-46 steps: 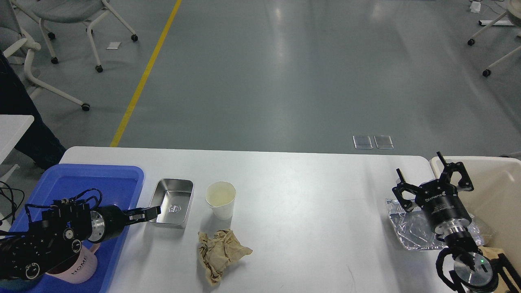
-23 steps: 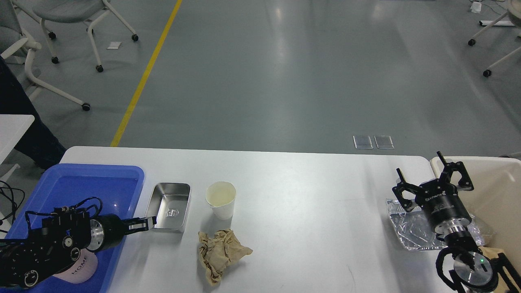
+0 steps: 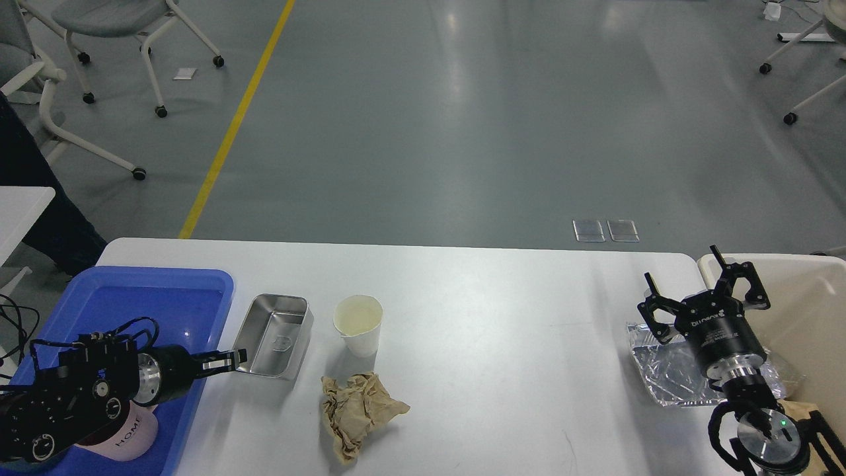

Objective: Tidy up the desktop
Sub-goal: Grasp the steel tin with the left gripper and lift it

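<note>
A shallow steel tin (image 3: 277, 334) sits on the white table (image 3: 489, 317) just right of the blue bin (image 3: 165, 297), its right side lifted a little. My left gripper (image 3: 231, 361) is shut on the tin's near-left rim. A white paper cup (image 3: 358, 324) stands upright right of the tin. A crumpled brown paper (image 3: 360, 410) lies in front of the cup. A crinkled clear wrapper (image 3: 667, 373) lies at the right edge, partly under my right arm. My right gripper (image 3: 704, 281) is open and empty above it.
A pink mug (image 3: 125, 433) marked HOME stands in the blue bin's near corner, partly behind my left arm. A beige bin (image 3: 813, 311) stands off the table's right end. Wheeled chairs stand on the floor at the far left and far right.
My left gripper has drawn back to the left and toward me, pulling the steel tin with it; the tin now sits tilted and closer to the blue bin. The right arm has not moved.
</note>
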Action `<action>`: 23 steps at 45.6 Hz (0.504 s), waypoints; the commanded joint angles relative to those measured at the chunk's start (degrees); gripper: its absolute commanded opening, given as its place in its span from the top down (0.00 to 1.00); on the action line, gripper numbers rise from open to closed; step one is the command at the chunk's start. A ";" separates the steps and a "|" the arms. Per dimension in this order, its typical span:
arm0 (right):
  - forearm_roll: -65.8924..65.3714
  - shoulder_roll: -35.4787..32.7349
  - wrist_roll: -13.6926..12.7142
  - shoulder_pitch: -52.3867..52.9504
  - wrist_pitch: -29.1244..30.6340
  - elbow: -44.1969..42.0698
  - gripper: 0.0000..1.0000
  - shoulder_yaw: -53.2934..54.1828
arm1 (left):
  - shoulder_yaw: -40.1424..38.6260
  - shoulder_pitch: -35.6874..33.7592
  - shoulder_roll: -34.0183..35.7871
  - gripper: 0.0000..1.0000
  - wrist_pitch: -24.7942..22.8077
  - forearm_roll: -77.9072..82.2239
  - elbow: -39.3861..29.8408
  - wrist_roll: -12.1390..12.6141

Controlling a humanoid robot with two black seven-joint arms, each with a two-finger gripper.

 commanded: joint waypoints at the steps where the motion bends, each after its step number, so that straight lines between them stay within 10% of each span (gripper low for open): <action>1: 0.00 0.09 0.00 0.09 0.00 -0.07 0.00 -0.01 | -0.42 -0.10 3.23 1.00 -0.96 -1.25 -1.51 -0.48; 23: 0.00 0.27 0.00 0.09 0.09 -0.07 0.00 -0.36 | -2.88 -0.98 24.85 1.00 -2.10 -5.55 -20.67 -0.57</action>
